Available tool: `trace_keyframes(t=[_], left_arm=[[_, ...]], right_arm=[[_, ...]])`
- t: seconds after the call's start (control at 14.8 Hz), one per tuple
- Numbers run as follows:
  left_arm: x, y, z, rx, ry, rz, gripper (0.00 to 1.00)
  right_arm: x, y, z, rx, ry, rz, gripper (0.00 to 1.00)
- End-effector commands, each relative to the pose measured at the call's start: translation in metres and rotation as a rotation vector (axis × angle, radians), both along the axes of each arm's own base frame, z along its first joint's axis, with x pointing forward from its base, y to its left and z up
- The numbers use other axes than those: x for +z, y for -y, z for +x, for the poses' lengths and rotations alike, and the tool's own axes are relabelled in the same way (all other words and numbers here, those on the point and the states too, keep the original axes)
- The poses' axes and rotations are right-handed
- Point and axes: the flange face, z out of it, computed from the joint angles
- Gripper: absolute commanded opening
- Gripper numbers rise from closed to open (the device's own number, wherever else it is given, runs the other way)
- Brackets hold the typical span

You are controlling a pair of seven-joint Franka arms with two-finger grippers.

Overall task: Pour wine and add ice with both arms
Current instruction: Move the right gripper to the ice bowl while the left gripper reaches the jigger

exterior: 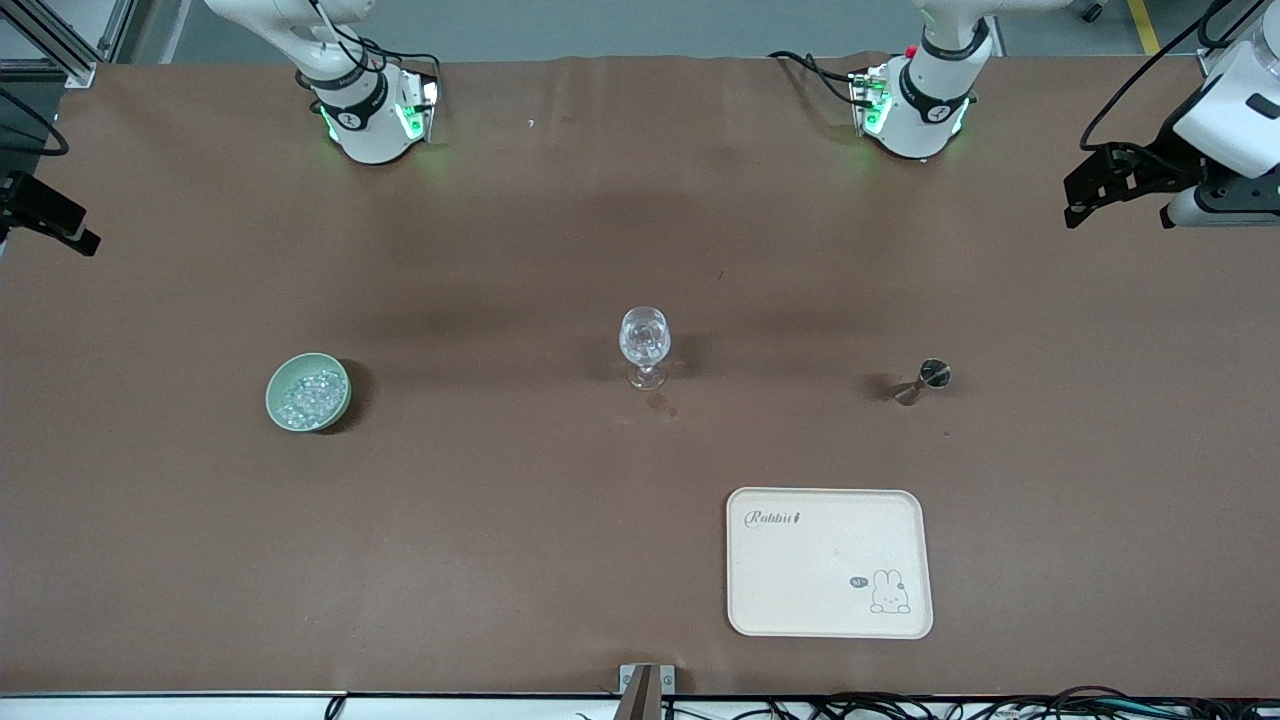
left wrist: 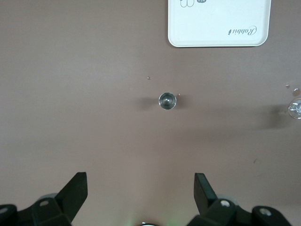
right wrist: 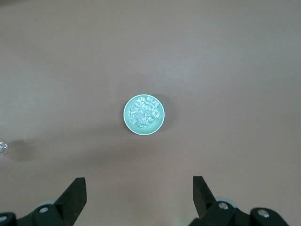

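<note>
Glassy lumps of ice (exterior: 309, 397) are heaped in a pale green bowl (exterior: 283, 373), which is set on the brown tabletop (exterior: 480, 540) toward the right arm's end. A clear stemmed wine glass (exterior: 644, 345) is placed upright near the middle of the tabletop, well apart from the bowl. A small metal jigger (exterior: 925, 379) is stood toward the left arm's end, about as far from the front camera as the glass. A cream tray (exterior: 800, 610) printed with a rabbit is laid nearer to the front camera than both the glass and the jigger.

In the right wrist view, the right gripper (right wrist: 138, 193) is held high over the bowl, its fingers (right wrist: 75, 193) spread wide and grasping nothing. In the left wrist view, the left gripper (left wrist: 140, 190) is held high over the jigger, its fingers (left wrist: 203, 189) likewise released and parted.
</note>
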Motion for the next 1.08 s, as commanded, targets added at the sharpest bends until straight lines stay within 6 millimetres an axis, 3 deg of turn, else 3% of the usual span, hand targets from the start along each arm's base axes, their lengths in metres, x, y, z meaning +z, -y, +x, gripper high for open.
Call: trace_keyframes(t=[0.0, 0.14, 0.27, 0.54, 0.81, 0.88, 1.01], left_arm=[[0.005, 0.001, -0.002, -0.015, -0.005, -0.008, 1.00], [0.007, -0.003, 0.002, -0.004, 0.000, -0.009, 1.00], [-0.004, -0.011, 0.017, 0.008, -0.023, -0.011, 1.00], [-0.074, -0.060, 0.058, 0.111, -0.153, -0.021, 1.00], [-0.158, -0.102, 0.085, 0.391, -0.301, -0.075, 1.00], [-0.178, -0.103, 0.091, 0.455, -0.338, -0.088, 1.00], [-0.227, -0.114, 0.102, 0.619, -0.430, -0.127, 0.94]], right_arm=[[-0.001, 0.001, -0.002, -0.011, -0.006, 0.007, 1.00], [0.000, 0.001, -0.002, -0.011, -0.002, 0.005, 1.00], [0.001, 0.002, -0.002, -0.011, 0.000, 0.005, 1.00], [0.001, 0.000, -0.002, -0.008, -0.002, 0.003, 1.00], [-0.011, -0.002, 0.003, -0.002, -0.024, 0.014, 1.00], [-0.024, -0.003, 0.004, 0.014, -0.048, 0.017, 1.00], [-0.072, -0.014, 0.013, 0.065, -0.098, 0.020, 1.00]])
